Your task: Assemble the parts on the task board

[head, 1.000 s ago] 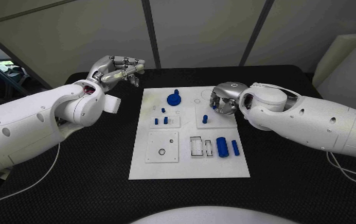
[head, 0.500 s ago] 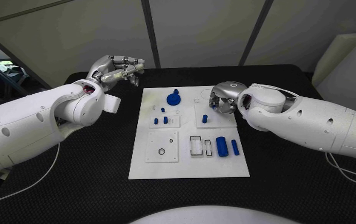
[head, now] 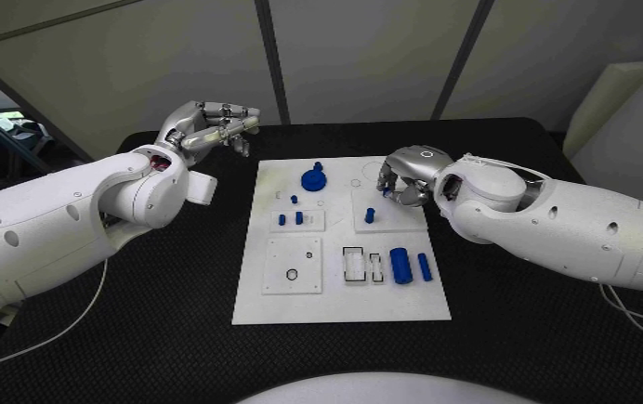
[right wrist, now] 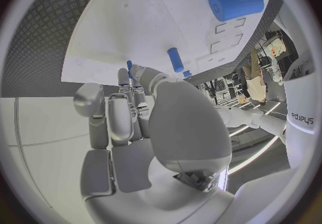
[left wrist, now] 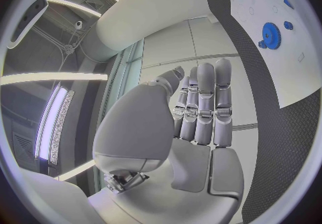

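White task board (head: pixel 342 279) sits mid-table with your blue parts on it. Right hand (head: pixel 402 181) hovers over its far right corner, fingers curled; looks like a small blue peg (right wrist: pixel 129 66) at the fingertips, can't confirm. Left hand (head: pixel 212 127) is off-board, fingers together, holding nothing.

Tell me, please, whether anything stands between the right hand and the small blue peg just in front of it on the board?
Nothing visible does. The right hand hovers over the task board, and only bare white board lies between it and the upright blue peg.
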Controlling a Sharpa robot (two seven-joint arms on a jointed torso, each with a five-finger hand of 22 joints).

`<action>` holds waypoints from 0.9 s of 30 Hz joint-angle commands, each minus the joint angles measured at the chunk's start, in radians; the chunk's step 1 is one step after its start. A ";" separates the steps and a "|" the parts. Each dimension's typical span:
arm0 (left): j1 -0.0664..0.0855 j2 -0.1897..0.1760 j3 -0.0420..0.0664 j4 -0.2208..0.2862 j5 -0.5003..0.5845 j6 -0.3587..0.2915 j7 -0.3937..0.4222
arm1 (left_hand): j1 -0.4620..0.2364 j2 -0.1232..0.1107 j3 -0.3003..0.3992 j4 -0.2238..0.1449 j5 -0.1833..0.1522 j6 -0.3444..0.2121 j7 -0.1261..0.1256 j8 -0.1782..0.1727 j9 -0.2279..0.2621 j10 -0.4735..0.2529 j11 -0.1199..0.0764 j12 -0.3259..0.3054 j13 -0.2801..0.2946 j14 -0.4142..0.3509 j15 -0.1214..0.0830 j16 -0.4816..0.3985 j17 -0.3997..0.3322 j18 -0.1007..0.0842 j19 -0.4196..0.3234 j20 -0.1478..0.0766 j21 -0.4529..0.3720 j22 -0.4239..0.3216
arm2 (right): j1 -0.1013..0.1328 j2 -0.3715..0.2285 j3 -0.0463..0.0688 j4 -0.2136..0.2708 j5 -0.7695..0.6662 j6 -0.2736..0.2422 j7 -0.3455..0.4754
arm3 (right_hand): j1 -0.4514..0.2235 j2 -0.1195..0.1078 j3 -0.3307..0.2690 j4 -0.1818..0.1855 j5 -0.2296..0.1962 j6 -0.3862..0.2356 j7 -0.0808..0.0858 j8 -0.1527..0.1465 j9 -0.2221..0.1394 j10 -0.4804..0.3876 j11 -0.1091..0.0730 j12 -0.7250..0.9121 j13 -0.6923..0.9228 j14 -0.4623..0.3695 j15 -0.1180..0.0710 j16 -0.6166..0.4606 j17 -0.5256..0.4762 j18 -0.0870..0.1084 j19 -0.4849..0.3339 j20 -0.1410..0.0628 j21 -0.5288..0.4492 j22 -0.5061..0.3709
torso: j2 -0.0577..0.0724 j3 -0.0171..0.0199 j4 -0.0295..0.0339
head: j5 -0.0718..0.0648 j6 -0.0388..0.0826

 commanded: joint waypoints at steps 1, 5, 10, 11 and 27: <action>0.001 0.002 0.000 -0.002 0.005 -0.002 0.015 | 0.009 0.003 -0.001 -0.005 0.006 0.000 0.007 0.003 -0.001 -0.007 0.000 0.005 0.001 0.010 0.000 -0.006 -0.001 -0.012 0.007 0.001 -0.006 -0.002 | 0.002 -0.010 0.001 0.021 -0.006 -0.065 0.011 | -0.003 0.003 0.000 -0.007 0.006 0.004 0.000 -0.002 -0.001 0.009 0.001 -0.008 -0.002 0.045 -0.008 0.007 0.002 -0.006 0.007 0.000 0.006 0.003 | 0.000 0.0001 -0.0002 | -0.001 0.001; 0.000 0.003 0.000 -0.004 0.005 -0.001 0.014 | 0.009 0.003 -0.002 -0.005 0.006 -0.001 0.008 0.003 -0.001 -0.008 0.000 0.005 0.001 0.010 0.000 -0.006 -0.002 -0.012 0.007 0.001 -0.007 -0.002 | 0.002 -0.032 0.003 0.061 0.003 -0.082 0.013 | -0.004 0.001 0.001 -0.008 0.007 0.005 0.001 -0.003 -0.001 0.009 0.001 -0.009 -0.002 0.045 -0.008 0.009 0.003 -0.007 0.008 0.000 0.008 0.005 | -0.001 -0.0004 -0.0004 | 0.000 0.001; -0.001 0.005 0.000 -0.006 0.005 0.000 0.012 | 0.008 0.003 -0.002 -0.005 0.006 -0.002 0.008 0.003 -0.002 -0.010 0.001 0.006 0.002 0.010 0.001 -0.007 -0.002 -0.013 0.007 0.002 -0.007 -0.002 | 0.003 -0.052 0.008 0.126 0.027 -0.106 0.023 | -0.005 -0.002 0.002 -0.011 0.010 0.005 0.001 -0.005 -0.001 0.009 0.002 -0.011 -0.002 0.046 -0.008 0.009 0.003 -0.007 0.009 0.000 0.010 0.007 | 0.000 -0.0010 -0.0010 | 0.011 0.002; -0.001 0.006 0.000 -0.007 0.005 0.000 0.012 | 0.008 0.003 -0.002 -0.005 0.006 -0.002 0.009 0.003 -0.002 -0.011 0.001 0.007 0.002 0.010 0.001 -0.007 -0.003 -0.013 0.008 0.002 -0.007 -0.002 | 0.003 -0.052 0.009 0.137 0.032 -0.110 0.025 | -0.006 -0.002 0.002 -0.012 0.010 0.005 0.001 -0.005 -0.002 0.009 0.002 -0.012 -0.003 0.046 -0.008 0.009 0.003 -0.007 0.009 0.000 0.010 0.008 | 0.000 -0.0009 -0.0011 | 0.013 0.001; 0.000 0.048 -0.001 -0.038 0.005 0.004 0.007 | 0.006 0.004 -0.003 -0.004 0.007 -0.004 0.010 0.003 -0.002 -0.014 0.002 0.009 0.003 0.011 0.002 -0.008 -0.004 -0.013 0.008 0.002 -0.008 -0.003 | -0.006 0.073 0.002 0.201 0.113 -0.084 0.080 | -0.011 -0.004 0.004 -0.015 0.005 0.005 0.003 -0.008 -0.002 0.009 0.003 -0.016 -0.003 0.046 -0.007 0.011 0.003 -0.007 0.007 0.001 0.011 0.008 | 0.000 -0.0057 0.0033 | 0.092 -0.024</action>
